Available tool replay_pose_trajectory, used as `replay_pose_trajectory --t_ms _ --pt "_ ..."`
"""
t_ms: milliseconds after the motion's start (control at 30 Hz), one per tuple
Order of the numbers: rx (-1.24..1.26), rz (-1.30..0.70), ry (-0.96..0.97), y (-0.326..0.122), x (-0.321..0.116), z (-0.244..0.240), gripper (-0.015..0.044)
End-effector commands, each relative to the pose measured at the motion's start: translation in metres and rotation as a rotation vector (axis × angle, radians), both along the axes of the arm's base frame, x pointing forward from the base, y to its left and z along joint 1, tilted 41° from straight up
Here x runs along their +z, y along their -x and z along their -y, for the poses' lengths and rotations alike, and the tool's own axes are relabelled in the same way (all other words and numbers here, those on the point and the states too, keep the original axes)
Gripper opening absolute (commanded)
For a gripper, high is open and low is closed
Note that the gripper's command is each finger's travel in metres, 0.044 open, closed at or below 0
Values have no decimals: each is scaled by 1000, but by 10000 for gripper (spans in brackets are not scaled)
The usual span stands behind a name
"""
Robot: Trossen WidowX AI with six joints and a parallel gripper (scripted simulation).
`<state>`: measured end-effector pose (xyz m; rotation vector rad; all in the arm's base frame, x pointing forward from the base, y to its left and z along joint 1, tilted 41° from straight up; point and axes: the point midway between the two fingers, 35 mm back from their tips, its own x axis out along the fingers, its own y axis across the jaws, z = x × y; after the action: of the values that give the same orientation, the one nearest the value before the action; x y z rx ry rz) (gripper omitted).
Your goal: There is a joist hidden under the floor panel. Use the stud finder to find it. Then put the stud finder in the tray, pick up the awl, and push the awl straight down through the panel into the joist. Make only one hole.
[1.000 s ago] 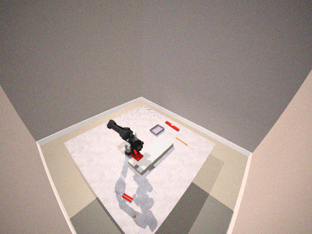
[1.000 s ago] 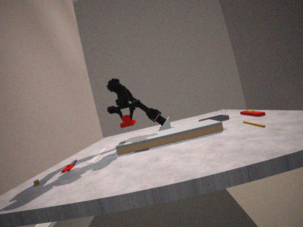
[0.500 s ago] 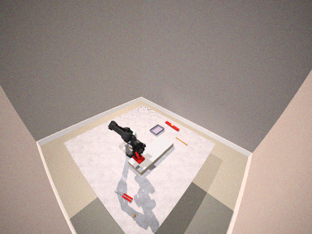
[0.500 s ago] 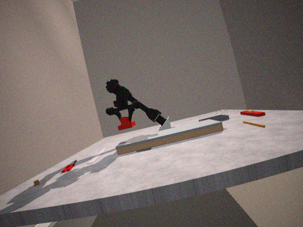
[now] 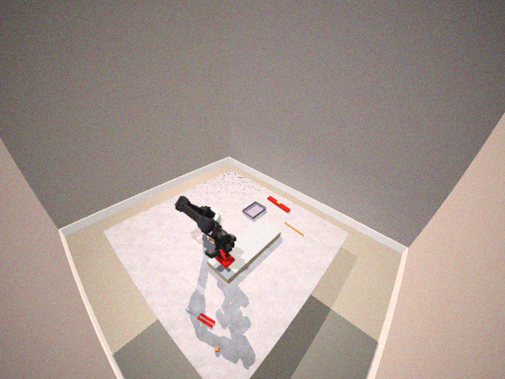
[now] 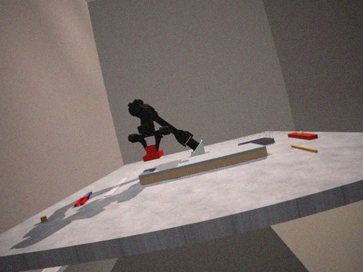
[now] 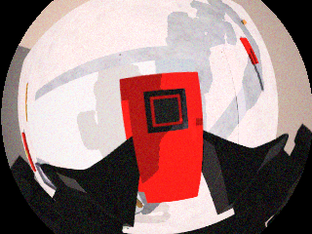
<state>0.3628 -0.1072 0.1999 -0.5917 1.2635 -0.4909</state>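
Note:
My gripper (image 5: 223, 253) (image 6: 151, 148) (image 7: 165, 134) is shut on the red stud finder (image 5: 226, 260) (image 6: 152, 155) (image 7: 190, 161), whose dark square face marking shows in the wrist view. It holds the stud finder a little above one end of the pale floor panel (image 5: 260, 235) (image 6: 234, 152). The grey tray (image 5: 248, 215) (image 6: 269, 141) lies beyond the panel's other end, with nothing visible in it. A small orange-brown piece (image 5: 211, 239) shows partly behind the arm; I cannot tell whether it is the awl. The joist is hidden.
A red level (image 5: 284, 207) (image 6: 307, 136) and an orange stick (image 5: 293, 228) (image 6: 304, 148) lie beyond the panel near the tray. Red-handled pliers (image 5: 207, 320) (image 6: 81, 201) (image 7: 250, 51) and a small orange block (image 5: 217, 349) (image 6: 43, 218) lie on the opposite side. The arm's shadow crosses the table.

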Motion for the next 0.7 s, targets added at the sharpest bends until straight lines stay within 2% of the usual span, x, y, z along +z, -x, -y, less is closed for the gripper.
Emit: replay_pose_trajectory --t_ms 0,667 --pt "11 10 -4 -1 -1 1 0" --pt "11 10 -2 0 -20 17 0"
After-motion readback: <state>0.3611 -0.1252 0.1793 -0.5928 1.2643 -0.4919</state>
